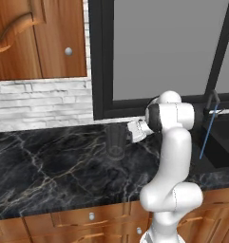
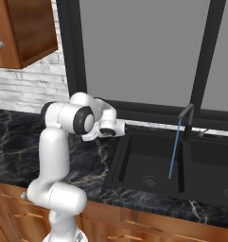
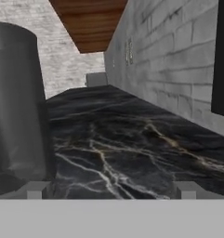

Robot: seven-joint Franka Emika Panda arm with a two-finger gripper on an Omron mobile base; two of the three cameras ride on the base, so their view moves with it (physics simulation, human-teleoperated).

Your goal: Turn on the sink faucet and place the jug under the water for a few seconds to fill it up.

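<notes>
The jug (image 1: pixel 116 140) is smoky dark grey, see-through, faintly ribbed. The counter (image 1: pixel 44 171) is black marble with pale veins. The sink (image 2: pixel 153 163) and sink faucet (image 2: pixel 187 116) are matte black; the water (image 2: pixel 174 151) is bright blue.

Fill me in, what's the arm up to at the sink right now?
The water is running from the sink faucet into the sink. The arm has reached left along the counter toward the jug, which stands upright on the marble, away from the sink. The gripper is open beside the jug; in the hand view the jug sits off toward one fingertip, not centred between them. Nothing is held yet.
</notes>
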